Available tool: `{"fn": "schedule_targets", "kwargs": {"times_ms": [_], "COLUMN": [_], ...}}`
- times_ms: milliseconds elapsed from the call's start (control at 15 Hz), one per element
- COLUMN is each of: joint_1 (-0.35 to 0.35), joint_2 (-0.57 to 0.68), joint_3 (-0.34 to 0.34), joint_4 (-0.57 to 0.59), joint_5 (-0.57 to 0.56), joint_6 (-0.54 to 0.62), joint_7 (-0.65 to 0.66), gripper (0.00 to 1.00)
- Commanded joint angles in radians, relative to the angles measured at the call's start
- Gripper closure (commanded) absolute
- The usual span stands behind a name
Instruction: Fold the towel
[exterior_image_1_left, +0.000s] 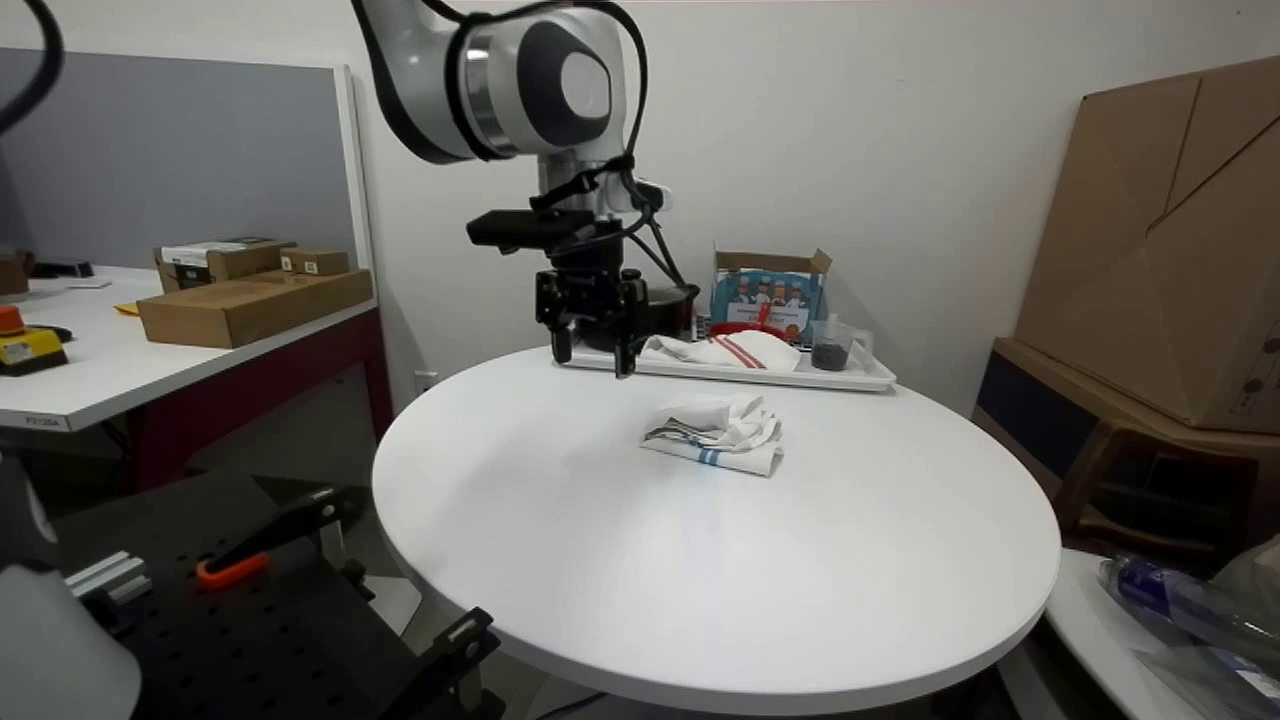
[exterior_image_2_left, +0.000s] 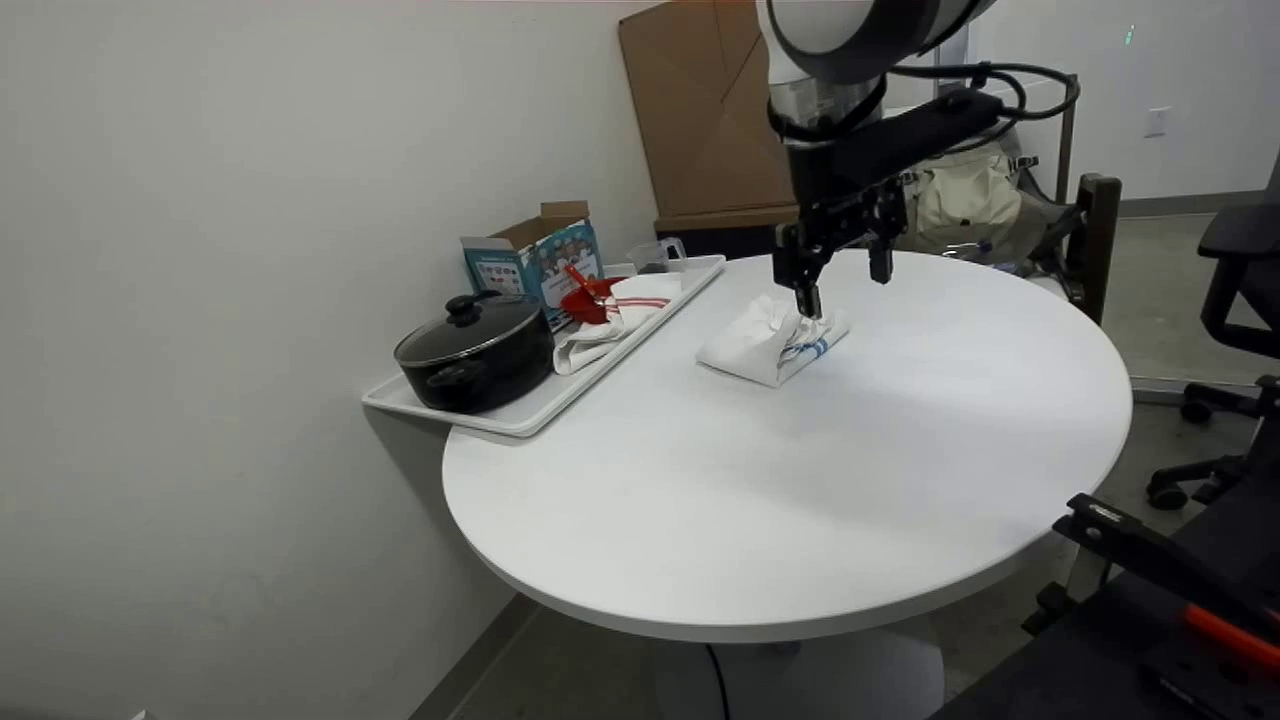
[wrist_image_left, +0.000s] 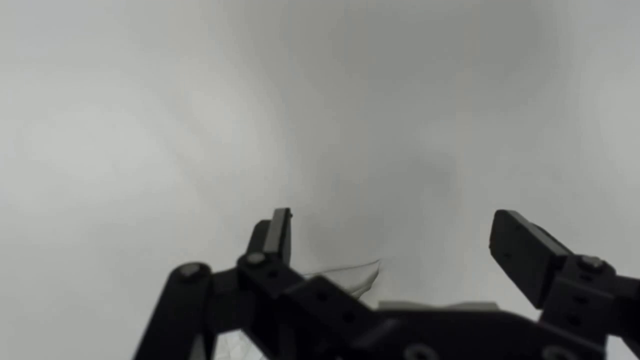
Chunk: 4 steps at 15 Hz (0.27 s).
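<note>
A white towel with blue stripes lies in a rumpled, folded bundle on the white round table, seen in both exterior views (exterior_image_1_left: 712, 432) (exterior_image_2_left: 752, 345). Its upper layers are bunched; a flat striped edge shows on one side. My gripper (exterior_image_1_left: 594, 358) hangs above the table, to the left of the towel in that exterior view; it also shows in an exterior view (exterior_image_2_left: 845, 285), where one finger overlaps the towel. In the wrist view the gripper (wrist_image_left: 392, 225) has its fingers wide apart with nothing between them. A towel corner (wrist_image_left: 352, 277) shows there, partly hidden behind the left finger.
A white tray (exterior_image_1_left: 850, 380) at the table's edge by the wall holds a black pot (exterior_image_2_left: 478, 350), a red bowl (exterior_image_2_left: 585, 303), a red-striped white towel (exterior_image_1_left: 745, 350) and a clear measuring cup (exterior_image_1_left: 832, 350). A blue box (exterior_image_1_left: 768, 298) stands behind. The round table (exterior_image_1_left: 720, 600) has a curved edge.
</note>
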<state>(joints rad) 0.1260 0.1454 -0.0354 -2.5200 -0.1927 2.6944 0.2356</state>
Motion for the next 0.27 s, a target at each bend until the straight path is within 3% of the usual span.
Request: {"fn": "schedule_targets", "kwargs": {"times_ms": [0,200], "joint_1": [-0.024,-0.040], "joint_2": [-0.041,-0.126], "joint_3": [0.026,0.044], "joint_4": [-0.038,-0.111], "joint_5": [0.013,0.030], "joint_6": [0.002,0.005], "joint_7": [-0.029,-0.065], "gripper": [0.00,0.00]}}
